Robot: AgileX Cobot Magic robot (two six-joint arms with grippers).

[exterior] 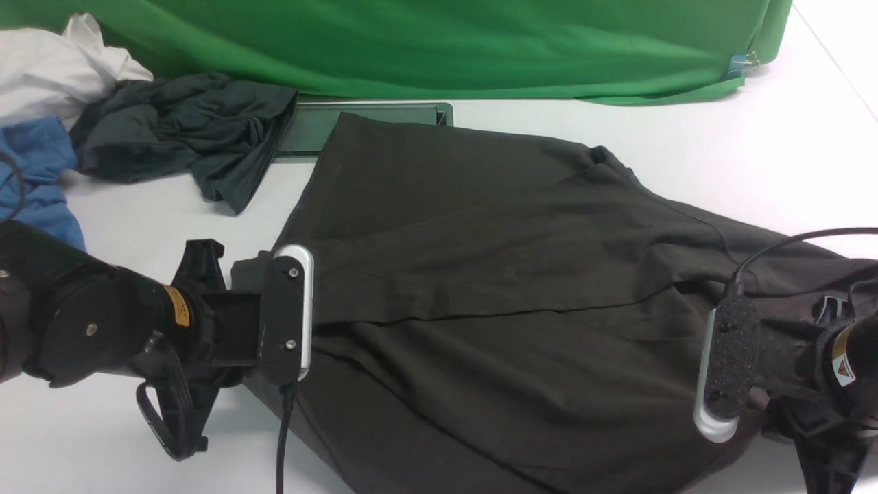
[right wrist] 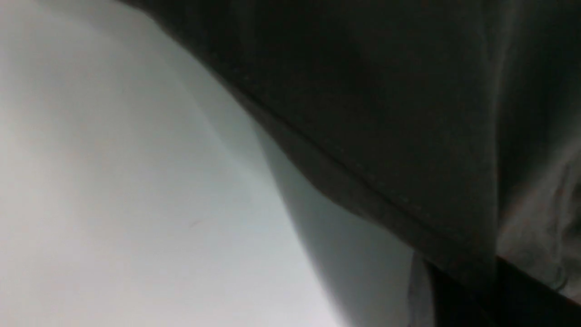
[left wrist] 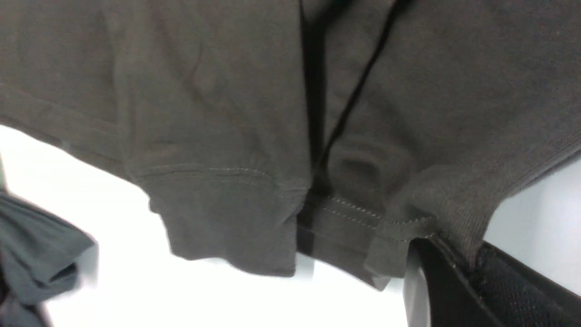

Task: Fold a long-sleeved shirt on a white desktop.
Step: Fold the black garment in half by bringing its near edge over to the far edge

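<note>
Front view is showing the soft, limp long-sleeved shirt [exterior: 521, 288] lying across the white surface [exterior: 754, 137]; left jaws and right jaws are clamping its opposite stitched edges, likely the firmest holds

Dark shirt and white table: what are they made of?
The dark shirt looks like soft knitted cloth, probably cotton, matte: it creases, and the left wrist view shows a stitched hem. The white table looks hard and smooth, perhaps laminate or painted board; it lies flat with a soft sheen.
</note>
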